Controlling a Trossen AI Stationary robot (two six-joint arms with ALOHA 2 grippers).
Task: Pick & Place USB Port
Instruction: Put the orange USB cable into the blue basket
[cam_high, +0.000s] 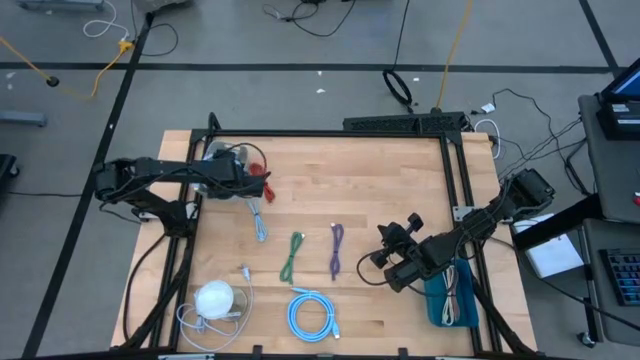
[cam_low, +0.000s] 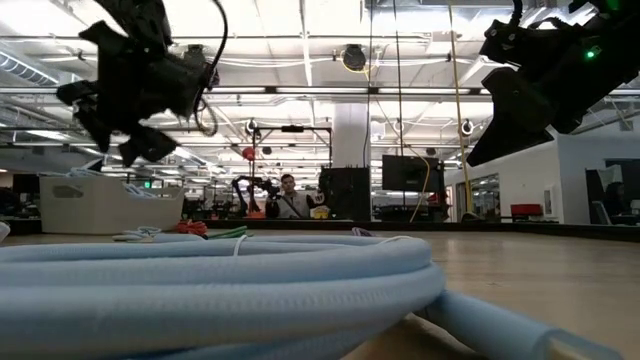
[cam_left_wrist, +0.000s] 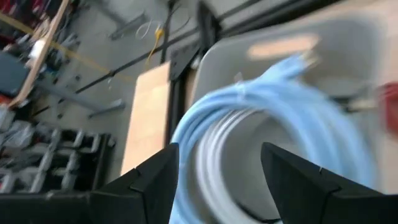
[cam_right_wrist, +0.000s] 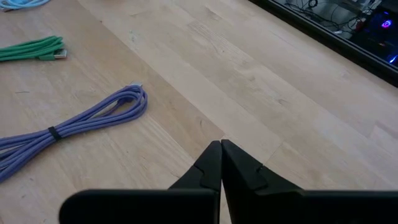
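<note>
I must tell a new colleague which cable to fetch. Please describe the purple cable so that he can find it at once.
Start at the wooden table and look to its middle, just to the left of the right gripper. There the purple cable lies as a narrow, straight bundle, beside the green cable. It is the only purple one; the light blue cable nearer the front edge is wound into a round coil.

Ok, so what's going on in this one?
The robot is sorting coiled cables on a wooden table. The left claw is open at the far-left corner, over a pale bin with a light blue cable coiled in it. The right claw is shut, hovering above bare wood near the purple cable. Green, light blue and white bundles lie on the table.
</note>
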